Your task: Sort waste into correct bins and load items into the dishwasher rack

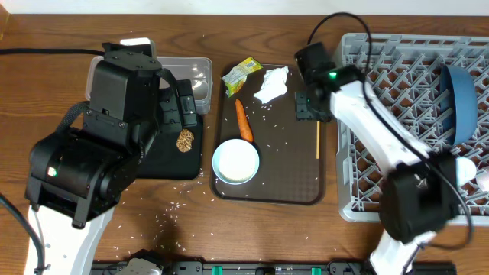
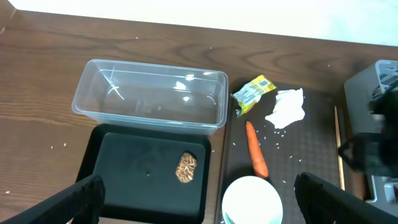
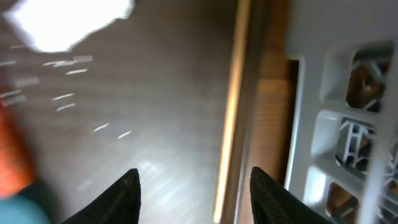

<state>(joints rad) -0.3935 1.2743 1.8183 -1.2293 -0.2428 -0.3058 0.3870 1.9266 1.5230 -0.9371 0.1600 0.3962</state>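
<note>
On the brown serving tray (image 1: pixel 306 179) lie a yellow-green wrapper (image 1: pixel 241 75), crumpled white tissue (image 1: pixel 271 84), an orange carrot (image 1: pixel 243 121) and a white bowl (image 1: pixel 235 162). A brown food lump (image 1: pixel 185 140) lies in the black tray (image 1: pixel 164 164), next to the clear tub (image 1: pixel 197 80), which is empty. A dark-blue dish (image 1: pixel 458 103) stands in the grey rack (image 1: pixel 397 84). My left gripper (image 2: pixel 199 202) is open and empty above the black tray (image 2: pixel 143 180). My right gripper (image 3: pixel 194 186) is open and empty, low over the serving tray's right side (image 1: pixel 309 103).
A thin wooden stick (image 1: pixel 318 139) lies along the serving tray's right edge, between my right fingers in the right wrist view (image 3: pixel 233 106). Loose rice grains (image 1: pixel 164 221) are scattered on the wooden table and on the tray. Something pale (image 1: pixel 467 169) sits in the rack's right side.
</note>
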